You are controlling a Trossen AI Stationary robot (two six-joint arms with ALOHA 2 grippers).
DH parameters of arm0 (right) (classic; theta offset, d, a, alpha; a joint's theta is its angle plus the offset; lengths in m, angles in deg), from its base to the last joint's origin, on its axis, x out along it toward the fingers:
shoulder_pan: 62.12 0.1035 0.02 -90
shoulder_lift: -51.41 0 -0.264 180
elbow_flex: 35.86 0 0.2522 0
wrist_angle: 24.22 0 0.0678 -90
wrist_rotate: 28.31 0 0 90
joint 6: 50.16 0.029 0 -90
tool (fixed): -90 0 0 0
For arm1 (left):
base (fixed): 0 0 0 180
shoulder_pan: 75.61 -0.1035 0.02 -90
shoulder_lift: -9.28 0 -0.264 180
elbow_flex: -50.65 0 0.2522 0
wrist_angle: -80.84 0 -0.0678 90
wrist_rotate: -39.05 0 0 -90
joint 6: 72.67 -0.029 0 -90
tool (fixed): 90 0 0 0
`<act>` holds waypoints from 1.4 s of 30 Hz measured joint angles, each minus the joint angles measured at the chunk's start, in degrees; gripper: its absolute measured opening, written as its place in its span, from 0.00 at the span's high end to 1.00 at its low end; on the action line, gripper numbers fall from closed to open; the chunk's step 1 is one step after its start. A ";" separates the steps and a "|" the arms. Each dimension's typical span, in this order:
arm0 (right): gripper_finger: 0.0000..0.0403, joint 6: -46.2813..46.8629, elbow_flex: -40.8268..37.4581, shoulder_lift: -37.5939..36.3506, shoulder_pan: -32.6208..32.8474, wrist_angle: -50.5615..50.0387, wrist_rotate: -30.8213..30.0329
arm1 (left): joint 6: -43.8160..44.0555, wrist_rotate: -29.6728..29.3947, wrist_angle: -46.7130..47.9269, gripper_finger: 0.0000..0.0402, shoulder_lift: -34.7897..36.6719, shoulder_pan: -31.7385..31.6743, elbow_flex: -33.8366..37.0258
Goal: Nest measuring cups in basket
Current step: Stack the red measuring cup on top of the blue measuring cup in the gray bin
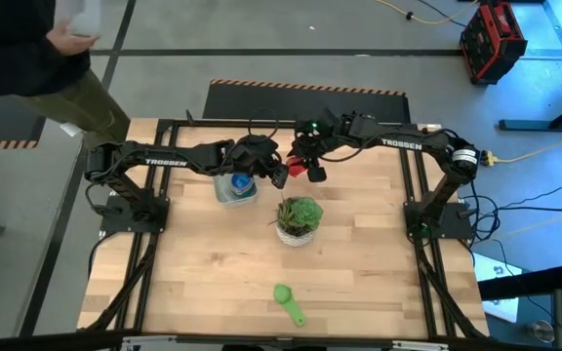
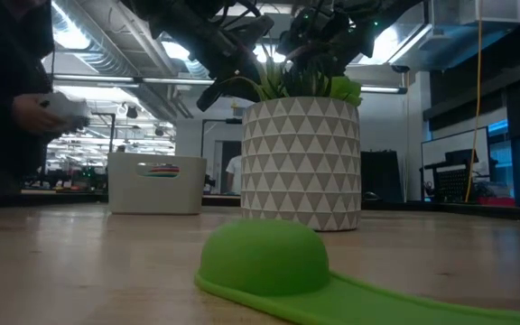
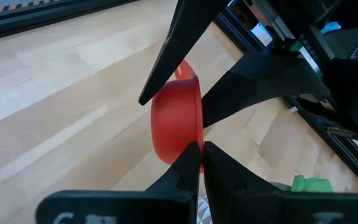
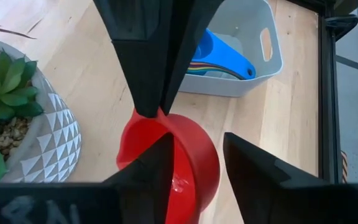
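**Red cup held between two tools above the counter**

Both arms meet over the far middle of the wooden counter. The left tool has its fingers pinched together on the rim of the red measuring cup, holding it in the air. The right tool straddles the same cup with its fingers apart, one inside the bowl and one outside, not pressing on it.

Just beside the cup, toward the left arm's side, the grey-white basket stands on the counter with a blue cup and other coloured cups stacked inside. The potted succulent in its patterned white pot stands near the middle. The green measuring cup lies upside down, well apart, near the front edge.

A person stands beyond the far left corner, holding something pale.
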 joint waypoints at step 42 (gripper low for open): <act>0.64 22.18 -28.85 -32.27 -13.40 16.50 10.33 | -15.87 -18.96 -15.87 0.99 -0.02 0.02 0.00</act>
